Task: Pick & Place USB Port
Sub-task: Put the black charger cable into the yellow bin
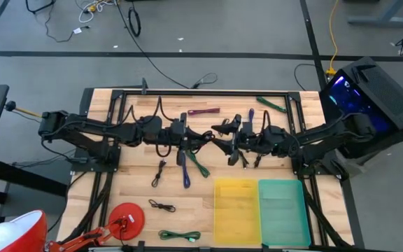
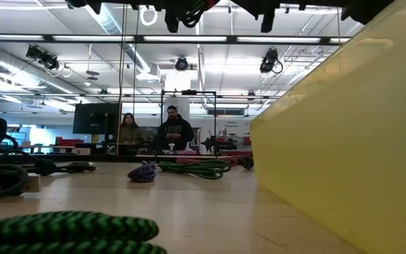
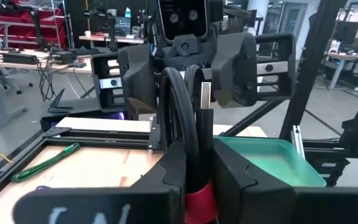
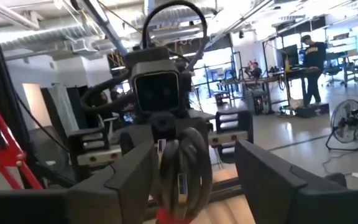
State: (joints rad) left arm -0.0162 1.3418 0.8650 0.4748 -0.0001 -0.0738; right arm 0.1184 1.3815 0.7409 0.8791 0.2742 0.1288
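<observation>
While both arms meet over mid-table, the high view shows the left gripper [image 1: 200, 138] and the right gripper [image 1: 224, 141] facing each other closely, with a coiled black USB cable [image 1: 214, 137] between them, raised off the light wooden table [image 1: 131, 183]. Below and to the right sit a yellow translucent plastic bin [image 1: 236, 203] and a teal translucent plastic bin [image 1: 283, 204], touching side by side. Other cables lie about: blue [image 1: 185, 171], green [image 1: 179, 235], purple [image 1: 203, 110].

Low view: the yellow bin's wall and cables on the board show; the grippers' dark undersides and part of the held coil hang into the top of the frame. Two people sit in the room behind the table.

Left wrist view: the left gripper [image 3: 192, 163] is clenched on the black coil near its red tie [image 3: 199, 199], the silver USB plug [image 3: 204, 96] standing upright. The right gripper's wide-spread fingers [image 3: 238, 67] flank the coil.

Right wrist view: the right gripper [image 4: 194, 171] is released, fingers well apart on either side of the coil [image 4: 180, 163]; contact cannot be told.

Judgement: a handover in air. Do it well by closing the right fingers squarely on the coil's bundled strands, not the plug, and confirming grip before the left lets go.
</observation>
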